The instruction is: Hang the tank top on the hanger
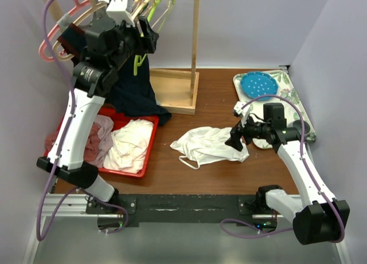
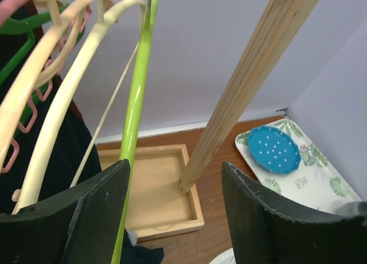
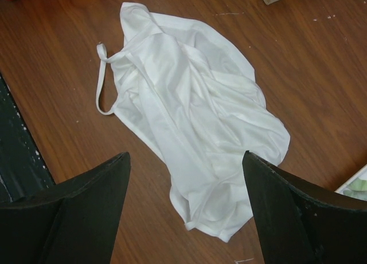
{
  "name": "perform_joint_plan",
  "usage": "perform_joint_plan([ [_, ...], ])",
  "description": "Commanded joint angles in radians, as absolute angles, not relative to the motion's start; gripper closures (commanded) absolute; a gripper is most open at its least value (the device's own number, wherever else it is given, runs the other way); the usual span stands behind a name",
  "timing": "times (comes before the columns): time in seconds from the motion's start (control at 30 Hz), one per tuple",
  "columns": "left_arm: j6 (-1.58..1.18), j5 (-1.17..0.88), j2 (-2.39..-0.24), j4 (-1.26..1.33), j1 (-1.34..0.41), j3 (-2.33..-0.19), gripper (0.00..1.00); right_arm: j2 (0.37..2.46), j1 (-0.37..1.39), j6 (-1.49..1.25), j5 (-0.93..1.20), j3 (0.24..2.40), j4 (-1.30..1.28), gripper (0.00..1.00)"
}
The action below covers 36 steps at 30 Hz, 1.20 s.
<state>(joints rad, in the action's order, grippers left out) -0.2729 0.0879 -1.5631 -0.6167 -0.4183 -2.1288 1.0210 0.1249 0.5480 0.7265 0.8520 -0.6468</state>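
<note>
Right wrist view: we see the right tool [image 3: 186,209] spread wide, holding nothing, hovering over the tank top [image 3: 192,126], which lies crumpled on the desk [image 3: 309,63] between the red bin [image 1: 150,142] and the floral tray [image 1: 287,83]. Left wrist view: left tool [image 2: 175,209] also wide open and holding nothing, raised at the wooden rack [image 2: 252,86]; the lime hanger [image 2: 136,112] runs just inside its left finger [image 2: 80,218], contact unclear. We note the hanger hangs from the rack beside cream hangers [image 2: 57,112] and a dark garment [image 1: 135,92].
</note>
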Motion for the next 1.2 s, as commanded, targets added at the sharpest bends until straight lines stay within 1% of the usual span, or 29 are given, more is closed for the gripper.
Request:
perform_joint_plan([
  [0.0,-0.298,0.008,-1.588,-0.647,-0.376,-2.194,0.32,1.012,0.124,0.571,0.762,0.845,-0.669,0.16],
  [0.2,-0.298,-0.026,-1.621,-0.647,-0.331,-2.174,0.36,1.015,0.123,0.575,0.767,0.847,-0.678,0.16],
  [0.63,-0.232,-0.038,-1.663,-0.612,-0.311,-2.154,0.38,1.025,0.123,0.584,0.779,0.85,-0.69,0.16],
  [0.7,-0.222,-0.049,-1.663,-0.607,-0.311,-2.154,0.43,1.026,0.123,0.584,0.779,0.85,-0.69,0.16],
  [0.73,-0.219,-0.064,-1.661,-0.603,-0.311,-2.149,0.49,1.026,0.123,0.586,0.781,0.85,-0.692,0.16],
  [0.8,-0.209,-0.075,-1.657,-0.592,-0.311,-2.149,0.57,1.029,0.123,0.586,0.782,0.85,-0.692,0.16],
  [0.83,-0.204,-0.089,-1.654,-0.588,-0.311,-2.142,0.67,1.032,0.123,0.586,0.781,0.851,-0.695,0.16],
  [0.9,-0.186,-0.103,-1.641,-0.569,-0.311,-2.137,0.78,1.035,0.121,0.591,0.785,0.851,-0.696,0.16],
  [0.93,-0.18,-0.106,-1.638,-0.562,-0.311,-2.135,0.97,1.035,0.121,0.591,0.787,0.853,-0.699,0.16],
  [0.97,-0.175,-0.107,-1.634,-0.548,-0.311,-2.132,1.0,1.035,0.121,0.591,0.788,0.853,-0.699,0.16],
  [1.17,-0.186,-0.117,-1.609,-0.428,-0.311,-2.138,1.0,1.043,0.12,0.592,0.792,0.853,-0.703,0.16],
])
